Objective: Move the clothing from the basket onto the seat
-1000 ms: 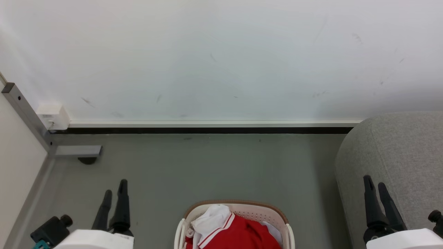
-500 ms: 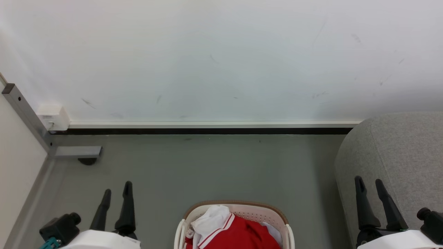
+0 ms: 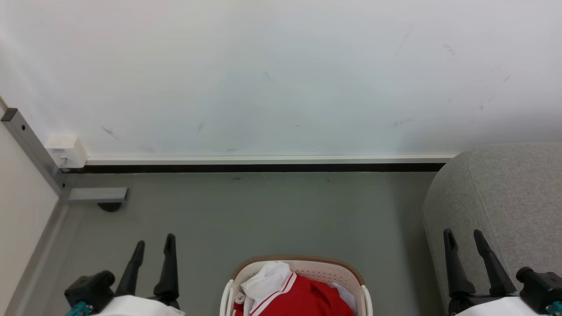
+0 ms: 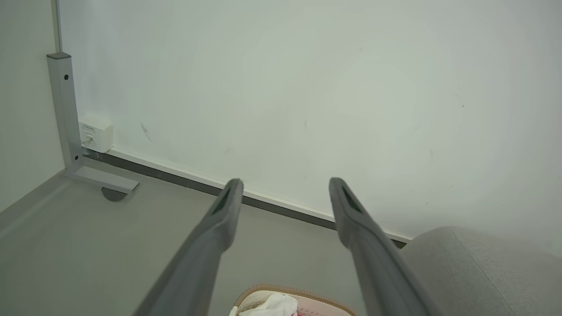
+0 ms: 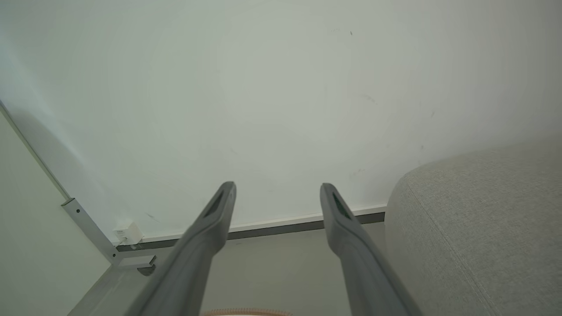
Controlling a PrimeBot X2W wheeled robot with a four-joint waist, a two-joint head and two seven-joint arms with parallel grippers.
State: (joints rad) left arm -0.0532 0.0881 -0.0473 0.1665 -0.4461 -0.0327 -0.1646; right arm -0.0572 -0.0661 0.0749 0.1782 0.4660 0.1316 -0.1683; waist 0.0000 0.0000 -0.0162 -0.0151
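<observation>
Clothing (image 3: 307, 300) looks soft, floppy (light too), so pinch its bunched red top; both your jaws gape wide, empty.

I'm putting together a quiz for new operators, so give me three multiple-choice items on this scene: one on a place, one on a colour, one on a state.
1. On which side of the laundry basket does the grey upholstered seat stand?
A) the robot's right
B) the robot's left
C) underneath it

2. What colour is most of the clothing in the basket?
A) blue
B) red
C) black

3. How do the left gripper and right gripper stand?
A) both shut on clothing
B) one open, one shut
C) both open and empty

Answers:
1 A: the seat lies at the head view's right edge, the basket at bottom centre.
2 B: red fabric with a white collar part and striped trim shows above the rim.
3 C: both wrist views show the jaws spread with nothing between them.
</observation>
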